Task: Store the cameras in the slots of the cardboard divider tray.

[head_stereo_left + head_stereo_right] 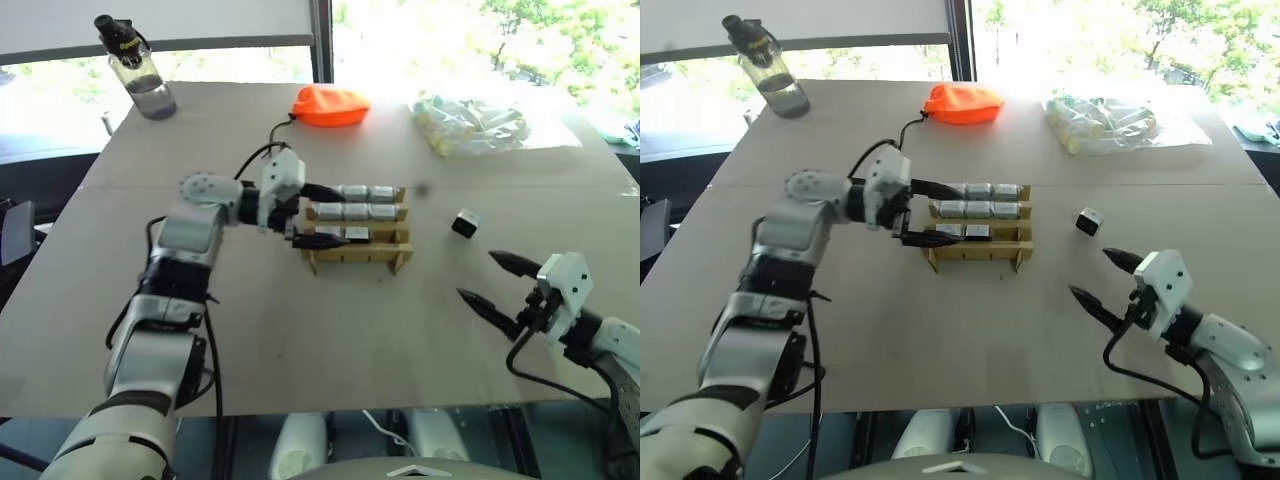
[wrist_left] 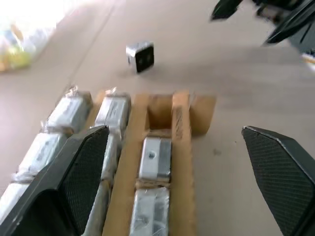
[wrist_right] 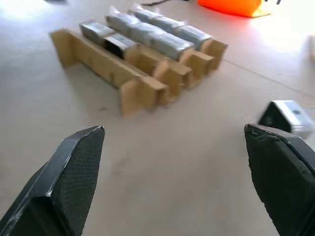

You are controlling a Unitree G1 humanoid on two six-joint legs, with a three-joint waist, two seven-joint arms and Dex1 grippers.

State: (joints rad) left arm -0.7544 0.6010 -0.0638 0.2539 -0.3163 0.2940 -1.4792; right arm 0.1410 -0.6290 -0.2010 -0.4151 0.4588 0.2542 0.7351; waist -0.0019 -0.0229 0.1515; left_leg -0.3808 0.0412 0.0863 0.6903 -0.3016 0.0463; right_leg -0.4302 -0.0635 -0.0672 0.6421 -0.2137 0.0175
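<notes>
Cardboard divider tray point(image 1: 358, 236) and cameras point(image 1: 464, 223) bear no legible writing.

I see matt tan cardboard divider tray point(image 1: 358, 250), silvery metal-look cameras point(image 1: 356, 212), textured black fingers point(image 3: 74, 172), smooth matt counter point(image 1: 330, 330), glossy clear bag point(image 1: 470, 125)

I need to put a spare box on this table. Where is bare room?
The wide near strip of the tan table, between the cardboard divider tray and the table's front edge, is bare. So is the left side below the water bottle. It is crowded around the tray, the open left gripper and the loose silver-grey cube camera.
</notes>
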